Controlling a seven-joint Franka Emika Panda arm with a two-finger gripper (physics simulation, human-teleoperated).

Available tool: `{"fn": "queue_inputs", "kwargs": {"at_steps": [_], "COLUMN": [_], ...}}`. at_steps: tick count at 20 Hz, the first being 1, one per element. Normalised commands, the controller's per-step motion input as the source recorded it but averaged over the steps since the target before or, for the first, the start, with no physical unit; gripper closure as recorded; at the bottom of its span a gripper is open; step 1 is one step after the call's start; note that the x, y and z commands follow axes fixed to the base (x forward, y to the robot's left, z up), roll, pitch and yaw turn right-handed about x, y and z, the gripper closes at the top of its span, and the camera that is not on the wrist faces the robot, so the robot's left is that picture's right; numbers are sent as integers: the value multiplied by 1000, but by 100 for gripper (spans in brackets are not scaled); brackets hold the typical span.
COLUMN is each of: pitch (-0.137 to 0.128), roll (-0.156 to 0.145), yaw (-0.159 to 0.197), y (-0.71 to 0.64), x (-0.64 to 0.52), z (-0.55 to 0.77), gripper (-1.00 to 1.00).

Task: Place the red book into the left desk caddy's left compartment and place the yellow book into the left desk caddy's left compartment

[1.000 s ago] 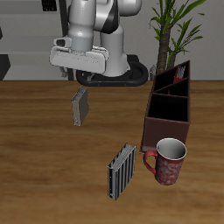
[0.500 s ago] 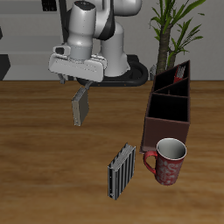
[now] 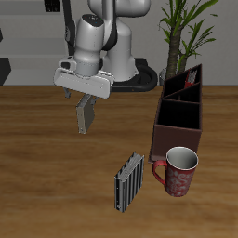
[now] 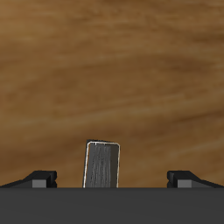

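Pincer (image 3: 85, 99) status in the exterior view: it hung low over the yellow book (image 3: 85, 115), and its fingers were on either side of the book's upper end. Whether the fingers pressed the book could not be determined from this view. The yellow book stood upright on the table (image 3: 37, 177), tilted slightly, toward the back edge and well apart from the other items. The left desk caddy (image 3: 181, 116) lay along one side edge of the table, its long axis running from front to back. The red book (image 3: 191, 76) stood inside the caddy, leaning in the compartment nearest the back edge. A red mug (image 3: 179, 172) stood just in front of the caddy's front end, nearer the front edge. A black-and-white striped book (image 3: 127, 181) stood on edge beside the mug, also near the front edge. A potted plant (image 3: 186, 33) rose behind the caddy.

In the wrist view, the two fingertips (image 4: 42, 178) stood wide apart, so the pincer (image 4: 114, 178) was open. The yellow book (image 4: 101, 164) appeared between them, nearer one fingertip but touching neither. Bare wood of the table (image 4: 112, 70) filled the rest of this view.
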Motion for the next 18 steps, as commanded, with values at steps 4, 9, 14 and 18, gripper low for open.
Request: {"fn": "queue_inputs", "kwargs": {"at_steps": [4, 9, 14, 18], "pitch": [52, 27, -3, -1], "roll": [11, -4, 14, 11], "yaw": [-29, -26, -7, -6], "y": [93, -15, 6, 55], "x": [45, 11, -31, 26], "z": [-285, -104, 92, 177], "gripper": [-100, 100, 100, 100]}}
